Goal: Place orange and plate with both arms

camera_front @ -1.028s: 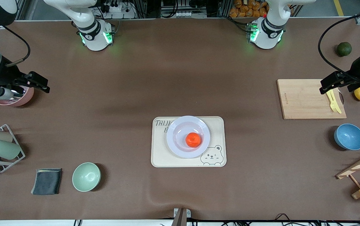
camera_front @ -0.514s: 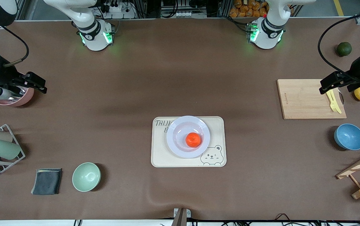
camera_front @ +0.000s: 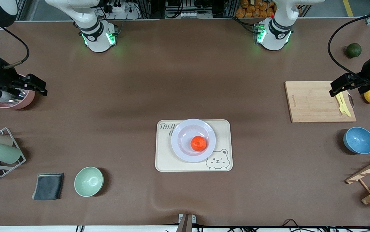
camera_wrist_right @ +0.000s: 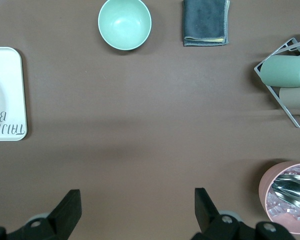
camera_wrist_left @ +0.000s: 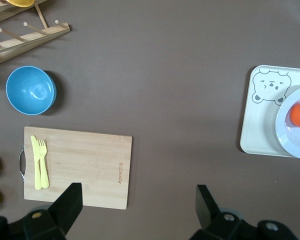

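Front view: orange (camera_front: 198, 143) on plate (camera_front: 182, 129), well apart from both wide-spread claws.

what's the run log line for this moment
orange: on plate | plate: on bear tray | left gripper: open, over cutting board | right gripper: open, by pink cup

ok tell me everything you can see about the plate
The plate is round, shallow and pale lavender-white, with a wide rim and a glossy, plain surface that looks like plastic or glazed ceramic. It lies flat and upright on the cream tray with the bear drawing, its edge covering part of the tray's printed lettering. The orange sits in its well, off centre toward the bear. Neither tool touches it. The left wrist view shows only part of it, the right wrist view barely a sliver.
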